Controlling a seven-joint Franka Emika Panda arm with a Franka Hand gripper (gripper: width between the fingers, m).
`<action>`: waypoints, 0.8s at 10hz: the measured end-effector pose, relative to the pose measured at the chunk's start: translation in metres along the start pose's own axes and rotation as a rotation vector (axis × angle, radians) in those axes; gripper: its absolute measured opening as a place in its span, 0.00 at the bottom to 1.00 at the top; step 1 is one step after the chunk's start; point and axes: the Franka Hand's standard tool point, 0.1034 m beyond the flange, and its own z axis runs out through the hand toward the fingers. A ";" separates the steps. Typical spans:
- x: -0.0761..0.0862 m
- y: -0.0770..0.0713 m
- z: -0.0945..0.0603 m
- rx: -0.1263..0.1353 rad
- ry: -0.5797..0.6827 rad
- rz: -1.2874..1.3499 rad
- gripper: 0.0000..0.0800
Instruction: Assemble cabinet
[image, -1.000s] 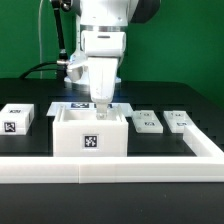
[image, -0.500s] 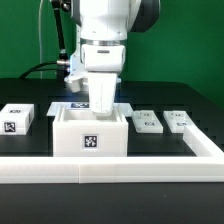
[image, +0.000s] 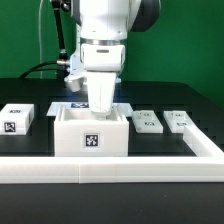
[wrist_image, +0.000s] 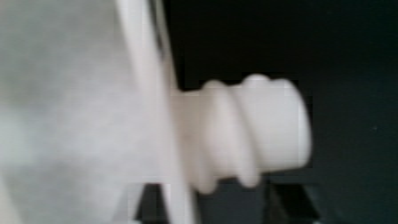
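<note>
The cabinet (image: 90, 140), a white open-topped box with a tag on its front, stands in the middle of the table. My gripper (image: 102, 103) reaches down into the box at its back wall. In the wrist view the gripper (wrist_image: 222, 205) straddles a thin white wall of the cabinet (wrist_image: 71, 110), which has a ribbed white knob (wrist_image: 249, 130) sticking out of it. One dark finger (wrist_image: 285, 200) stands apart from the wall with a gap between; the other is partly hidden behind the wall's edge. The jaws are open.
A small white tagged block (image: 17, 118) lies at the exterior view's left, and two flat tagged blocks (image: 147, 121) (image: 181, 121) lie at its right. The marker board (image: 70, 105) lies behind the cabinet. A white rail (image: 130, 168) runs along the front and right.
The arm came down about one second ago, so the gripper sits lower in the cabinet. It has held still since half a second ago.
</note>
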 end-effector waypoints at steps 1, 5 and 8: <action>0.000 0.000 0.000 -0.001 0.000 0.000 0.17; 0.000 0.001 -0.001 -0.006 0.001 0.001 0.05; 0.000 0.003 -0.001 -0.008 0.000 -0.007 0.05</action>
